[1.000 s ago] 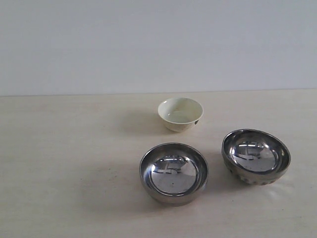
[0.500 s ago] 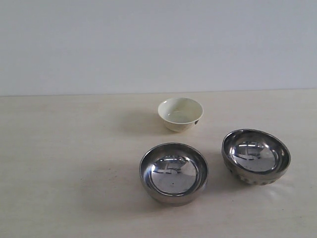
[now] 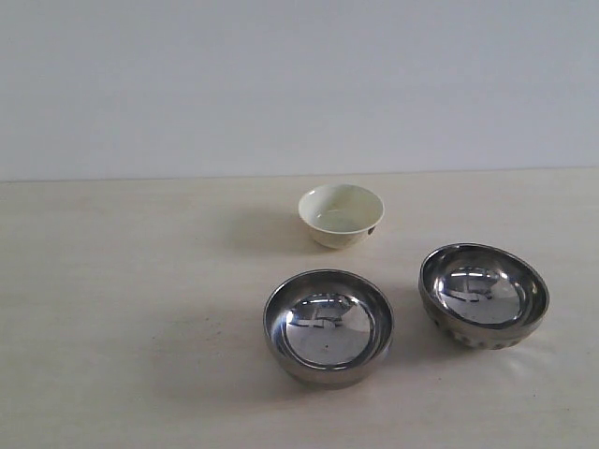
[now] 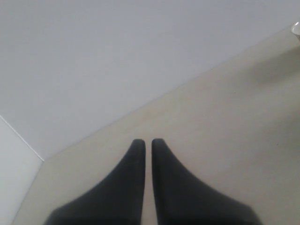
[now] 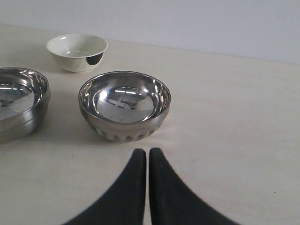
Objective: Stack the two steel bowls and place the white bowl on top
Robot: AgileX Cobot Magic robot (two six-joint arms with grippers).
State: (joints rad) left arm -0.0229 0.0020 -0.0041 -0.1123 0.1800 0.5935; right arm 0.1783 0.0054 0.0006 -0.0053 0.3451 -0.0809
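Note:
Three bowls stand apart on the pale table. The smooth steel bowl (image 3: pixel 328 326) is in the front middle, the dimpled steel bowl (image 3: pixel 484 296) to its right, and the white bowl (image 3: pixel 341 214) behind them, its dark mark facing right. No gripper shows in the exterior view. My right gripper (image 5: pixel 147 152) is shut and empty, a short way in front of the dimpled steel bowl (image 5: pixel 124 105); the smooth steel bowl (image 5: pixel 18 101) and white bowl (image 5: pixel 77 51) lie beyond. My left gripper (image 4: pixel 145 142) is shut over bare table, with only the white bowl's rim (image 4: pixel 296 29) at the frame edge.
A plain pale wall (image 3: pixel 299 84) rises behind the table (image 3: pixel 122 309). The left half of the table shows nothing but its surface. In the left wrist view a table corner (image 4: pixel 44 161) lies far off at the left.

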